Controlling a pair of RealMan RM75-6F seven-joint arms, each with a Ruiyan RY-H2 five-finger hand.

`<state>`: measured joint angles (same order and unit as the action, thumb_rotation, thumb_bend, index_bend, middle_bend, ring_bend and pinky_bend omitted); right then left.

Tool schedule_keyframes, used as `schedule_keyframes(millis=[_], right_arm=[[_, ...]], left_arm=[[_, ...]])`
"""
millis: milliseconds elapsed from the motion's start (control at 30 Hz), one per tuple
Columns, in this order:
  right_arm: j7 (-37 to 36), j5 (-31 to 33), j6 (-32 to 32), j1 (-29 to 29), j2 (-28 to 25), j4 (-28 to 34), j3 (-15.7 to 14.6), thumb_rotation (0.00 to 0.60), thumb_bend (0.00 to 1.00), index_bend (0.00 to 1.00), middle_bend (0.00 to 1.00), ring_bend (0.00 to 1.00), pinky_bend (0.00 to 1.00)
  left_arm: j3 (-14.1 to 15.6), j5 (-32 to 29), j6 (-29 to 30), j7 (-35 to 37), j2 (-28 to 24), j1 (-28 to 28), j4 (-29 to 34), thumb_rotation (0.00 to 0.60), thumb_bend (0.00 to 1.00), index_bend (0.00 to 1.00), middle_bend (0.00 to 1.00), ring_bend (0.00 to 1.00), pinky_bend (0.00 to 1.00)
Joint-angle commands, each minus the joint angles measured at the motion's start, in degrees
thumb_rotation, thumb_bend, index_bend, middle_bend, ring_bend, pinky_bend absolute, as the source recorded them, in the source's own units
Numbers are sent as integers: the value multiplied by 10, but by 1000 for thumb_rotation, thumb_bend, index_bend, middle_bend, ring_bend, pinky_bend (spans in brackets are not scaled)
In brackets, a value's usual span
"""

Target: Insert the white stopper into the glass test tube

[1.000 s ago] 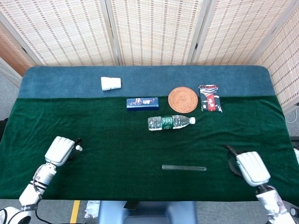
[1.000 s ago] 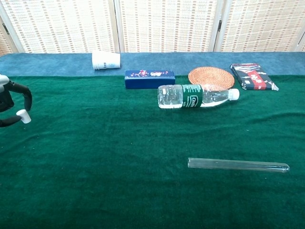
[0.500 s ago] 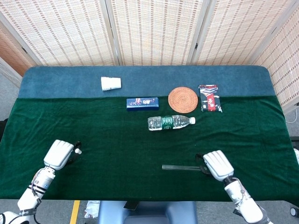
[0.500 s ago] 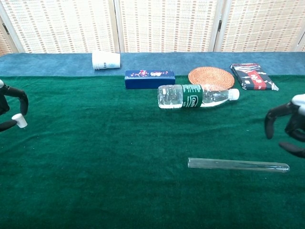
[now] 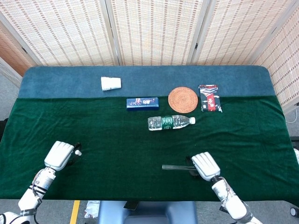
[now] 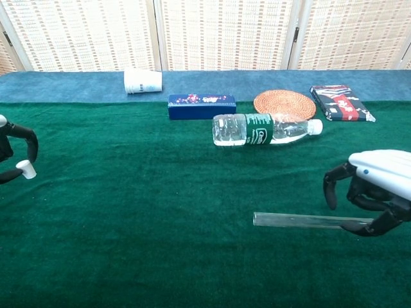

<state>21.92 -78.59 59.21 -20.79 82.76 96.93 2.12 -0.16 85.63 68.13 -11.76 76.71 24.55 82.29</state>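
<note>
The glass test tube (image 5: 174, 167) (image 6: 294, 221) lies flat on the green cloth, its open mouth pointing left. My right hand (image 5: 204, 165) (image 6: 374, 191) hovers over the tube's right part, fingers arched above it and the thumb low beside it, and hides that end. The tube still rests on the cloth. My left hand (image 5: 60, 155) (image 6: 9, 153) is at the table's left front and pinches the small white stopper (image 5: 79, 151) (image 6: 26, 169) between thumb and a finger, far from the tube.
A water bottle (image 5: 170, 122) lies on its side behind the tube. Further back are a blue box (image 5: 142, 102), a wicker coaster (image 5: 182, 99), a dark packet (image 5: 210, 97) and a tipped paper cup (image 5: 110, 83). The table's front edge is close to both hands.
My right hand has swept left from the table's right front and now sits over the tube's right end. The left hand with the stopper has drifted slightly back toward the robot.
</note>
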Motion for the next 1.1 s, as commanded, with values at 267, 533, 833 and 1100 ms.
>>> schedule_keyframes(millis=[267, 533, 833, 1100], right_arm=[[42, 33, -12, -24, 35, -6, 5, 600, 344, 516, 967, 1000, 1000], [57, 58, -16, -36, 41, -5, 6, 600, 343, 512, 967, 1000, 1000], [69, 76, -20, -48, 46, -11, 3, 600, 343, 502, 967, 1000, 1000], [75, 88, -21, -56, 50, -14, -1, 600, 343, 501, 967, 1000, 1000]], left_arm=[[1, 0, -5, 11, 5, 0, -13, 600, 457, 628, 982, 874, 796], [2, 2, -6, 20, 7, -1, -23, 600, 457, 627, 982, 874, 796], [3, 4, -7, 23, 10, -2, -27, 600, 457, 625, 983, 874, 796], [3, 4, -6, 26, 10, -4, -30, 600, 457, 622, 982, 874, 796]])
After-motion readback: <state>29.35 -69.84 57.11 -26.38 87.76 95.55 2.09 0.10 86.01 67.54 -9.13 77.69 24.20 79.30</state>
